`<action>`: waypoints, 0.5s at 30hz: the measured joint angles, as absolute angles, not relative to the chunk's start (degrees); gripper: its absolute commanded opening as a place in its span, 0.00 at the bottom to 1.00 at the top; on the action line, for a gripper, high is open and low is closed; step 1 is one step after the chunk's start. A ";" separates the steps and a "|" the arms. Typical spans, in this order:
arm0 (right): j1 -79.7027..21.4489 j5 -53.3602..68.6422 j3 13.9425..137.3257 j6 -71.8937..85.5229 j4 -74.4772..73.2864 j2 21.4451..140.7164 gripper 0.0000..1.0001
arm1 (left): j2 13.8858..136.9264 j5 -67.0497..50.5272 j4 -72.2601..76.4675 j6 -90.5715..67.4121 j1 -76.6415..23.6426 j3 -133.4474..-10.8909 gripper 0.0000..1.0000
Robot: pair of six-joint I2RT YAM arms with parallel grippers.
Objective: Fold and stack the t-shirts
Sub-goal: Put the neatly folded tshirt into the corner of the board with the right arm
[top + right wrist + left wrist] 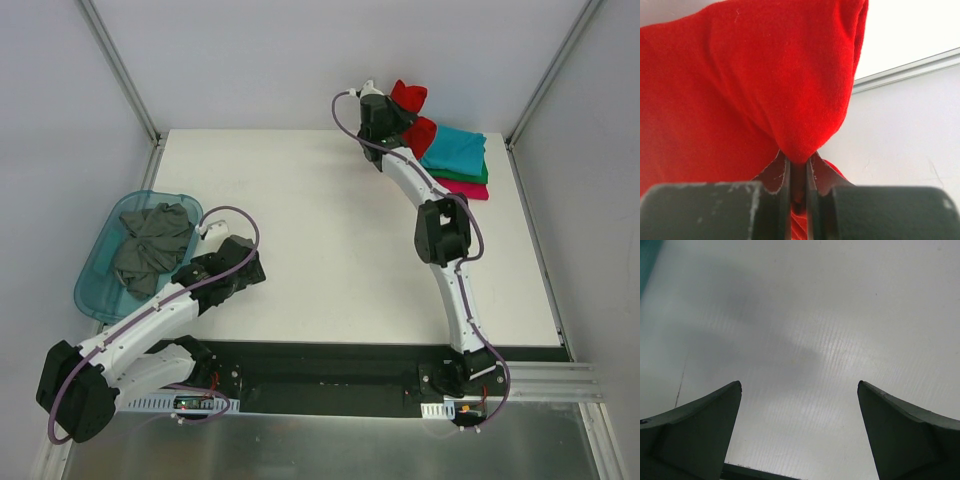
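The red t-shirt (740,90) runs off the left and top edges of the right wrist view, and the tips of the right gripper (798,162) are buried in its fold. From above, that gripper's fingers sit just past its own wrist, in the red t-shirt. Under the teal t-shirt (455,150), the green t-shirt (478,177) and magenta-pink t-shirt (468,190) show only as edges (their folds cannot be judged). The left arm (150,315) covers the near corner of the tub (95,270).

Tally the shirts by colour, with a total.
red shirt: 1
teal shirt: 1
green shirt: 1
pink shirt: 1
grey shirt: 1
Total: 5
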State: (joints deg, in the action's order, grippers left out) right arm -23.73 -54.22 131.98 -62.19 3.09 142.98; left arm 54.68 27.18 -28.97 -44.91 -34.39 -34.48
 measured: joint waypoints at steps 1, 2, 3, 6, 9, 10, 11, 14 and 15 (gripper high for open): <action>-23.73 -53.71 131.98 -61.12 2.04 142.43 0.01 | 54.61 27.20 -28.99 -44.91 -34.39 -34.48 0.99; -23.75 -53.41 131.98 -60.27 1.28 141.97 0.01 | 54.50 27.22 -28.97 -44.91 -34.39 -34.48 0.99; -23.75 -53.06 131.98 -59.27 0.34 141.34 0.01 | 54.35 27.27 -28.97 -44.91 -34.39 -34.48 0.99; -23.88 -52.29 131.98 -57.12 -1.23 139.02 0.01 | 54.02 27.33 -28.99 -44.93 -34.39 -34.48 0.99; -24.01 -51.99 132.03 -55.99 -1.98 136.77 0.01 | 53.74 27.35 -28.97 -44.93 -34.39 -34.48 0.99; -24.10 -51.99 132.25 -55.72 -2.44 136.14 0.01 | 53.71 27.35 -28.99 -44.93 -34.39 -34.48 0.99; -24.16 -51.96 132.64 -55.53 -2.94 135.61 0.01 | 53.71 27.35 -28.97 -44.93 -34.39 -34.48 0.99; -24.38 -51.99 133.99 -55.29 -3.90 134.93 0.01 | 53.69 27.38 -28.97 -44.93 -34.39 -34.48 0.99; -24.45 -52.01 134.41 -55.13 -4.12 134.85 0.01 | 53.71 27.38 -28.99 -44.93 -34.39 -34.48 0.99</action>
State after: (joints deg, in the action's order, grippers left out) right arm -24.45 -52.01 134.41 -55.13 -4.12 134.85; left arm 53.71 27.38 -28.99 -44.93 -34.39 -34.48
